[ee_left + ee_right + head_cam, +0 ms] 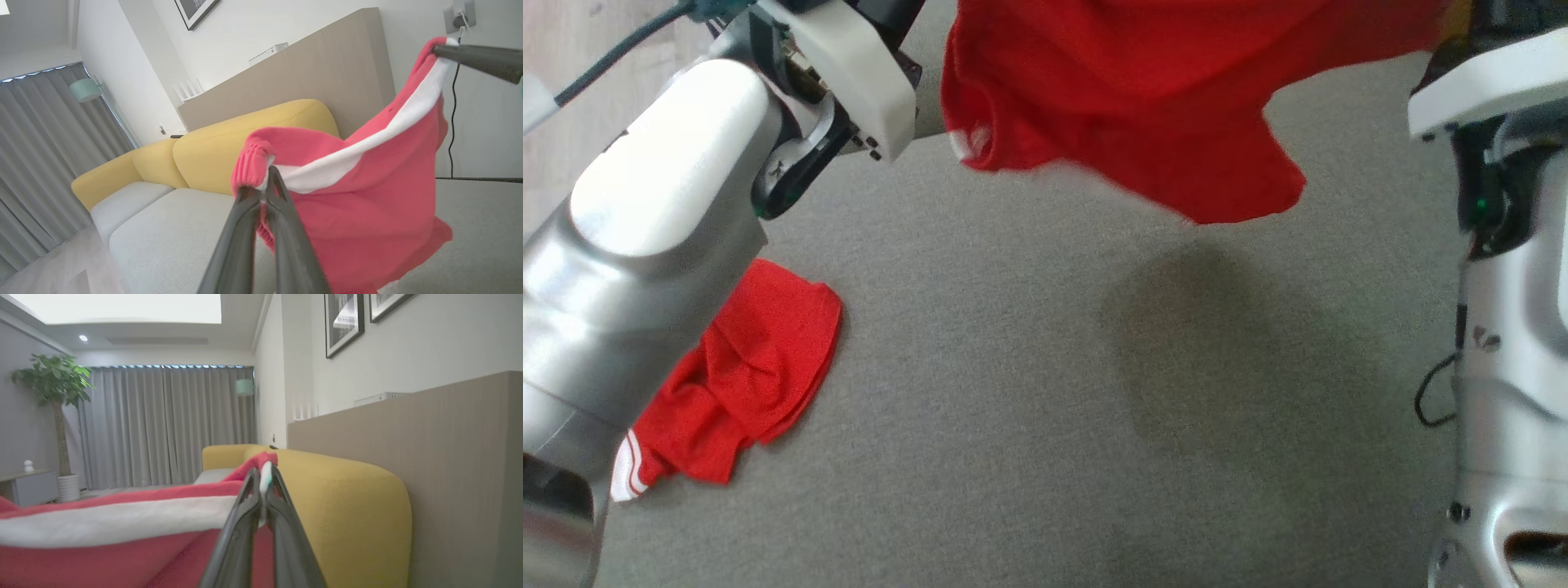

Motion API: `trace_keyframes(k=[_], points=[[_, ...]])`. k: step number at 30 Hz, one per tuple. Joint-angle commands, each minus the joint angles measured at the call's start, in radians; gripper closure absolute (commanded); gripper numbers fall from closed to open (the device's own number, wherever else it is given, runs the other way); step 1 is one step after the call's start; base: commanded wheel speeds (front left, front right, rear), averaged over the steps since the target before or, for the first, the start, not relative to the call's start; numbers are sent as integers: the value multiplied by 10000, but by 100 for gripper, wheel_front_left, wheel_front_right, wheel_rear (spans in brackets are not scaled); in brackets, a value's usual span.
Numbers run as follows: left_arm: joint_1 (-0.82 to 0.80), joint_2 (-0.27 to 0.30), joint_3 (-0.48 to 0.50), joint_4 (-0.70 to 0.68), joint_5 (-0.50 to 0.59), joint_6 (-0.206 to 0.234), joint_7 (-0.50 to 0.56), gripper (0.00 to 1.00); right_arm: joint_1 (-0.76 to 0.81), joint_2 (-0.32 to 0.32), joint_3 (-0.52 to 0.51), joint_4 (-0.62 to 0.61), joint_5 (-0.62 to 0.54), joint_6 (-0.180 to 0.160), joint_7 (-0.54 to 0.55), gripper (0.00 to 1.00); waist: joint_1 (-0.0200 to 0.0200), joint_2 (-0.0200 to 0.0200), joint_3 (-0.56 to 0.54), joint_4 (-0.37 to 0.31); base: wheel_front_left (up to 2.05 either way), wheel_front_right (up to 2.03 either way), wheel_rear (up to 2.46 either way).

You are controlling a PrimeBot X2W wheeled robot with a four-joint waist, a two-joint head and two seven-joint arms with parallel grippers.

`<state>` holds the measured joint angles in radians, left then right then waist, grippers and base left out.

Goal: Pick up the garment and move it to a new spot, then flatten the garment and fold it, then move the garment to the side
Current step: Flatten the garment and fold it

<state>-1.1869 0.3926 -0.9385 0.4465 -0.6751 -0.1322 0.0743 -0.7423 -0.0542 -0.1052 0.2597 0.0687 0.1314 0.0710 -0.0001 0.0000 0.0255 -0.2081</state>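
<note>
A red garment (pixel 1143 98) with a white band hangs in the air, stretched between my two arms above the grey cushion surface (pixel 1045 425). In the left wrist view my left gripper (pixel 267 171) is shut on one corner of its banded edge, and the cloth (pixel 367 196) sags down to the right. My right gripper (pixel 439 51) pinches the other end of that band at the upper right. The right wrist view has my right gripper (pixel 263 473) shut on the same red-and-white edge (pixel 102 522).
A second red garment (pixel 739 376) lies crumpled on the grey surface at the lower left, partly under my left forearm (pixel 662 204). A yellow sofa back (pixel 245 139) and a wooden panel (pixel 327 69) stand behind. Wooden floor (pixel 572 57) shows beyond the far left edge.
</note>
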Motion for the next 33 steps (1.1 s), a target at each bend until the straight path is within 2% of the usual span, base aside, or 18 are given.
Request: trace_keyframes(k=[1,6,11,15,19,22,25,26,29,33], points=[[-566,371,304,-191,-299,17,-85,100,72,35,148,-223,-192,-7,277,100,1,0,-109,28,0,0,0],[-64,510,-152,-704,-1251,16,238,100,815,36,61,-162,-386,-7,1019,100,1,0,7,87,0,0,0],[70,1050,-426,-1049,-1537,16,682,100,866,-40,-57,-272,-366,-7,1470,100,1,0,608,123,0,0,0],[-282,1289,-307,-964,-1589,50,987,100,179,-130,11,-16,-342,-7,1685,100,1,0,1551,79,0,0,0],[-1225,1285,-123,-434,-1253,131,1006,100,-1341,-145,218,962,-180,-7,1602,100,1,0,2678,-19,0,0,0],[-2280,1119,142,309,-854,279,666,100,-2972,-134,378,1967,-211,-7,995,100,1,0,3454,-108,0,0,0],[-3529,878,495,1224,-383,555,-21,100,-4756,-61,-98,3045,-277,-7,-139,100,1,0,4032,-215,0,0,0],[-3529,878,495,1224,-383,555,-21,100,-4756,-61,-98,3045,-277,-7,-139,100,1,0,4032,-215,0,0,0],[-4684,563,614,2071,213,718,-923,100,-6163,0,-664,4102,-513,-7,-1472,100,1,0,4403,-229,0,0,0],[-5213,-73,676,3039,419,664,-2136,100,-6888,31,-1167,5572,-911,-7,-2735,100,1,0,4520,-151,0,0,0]])
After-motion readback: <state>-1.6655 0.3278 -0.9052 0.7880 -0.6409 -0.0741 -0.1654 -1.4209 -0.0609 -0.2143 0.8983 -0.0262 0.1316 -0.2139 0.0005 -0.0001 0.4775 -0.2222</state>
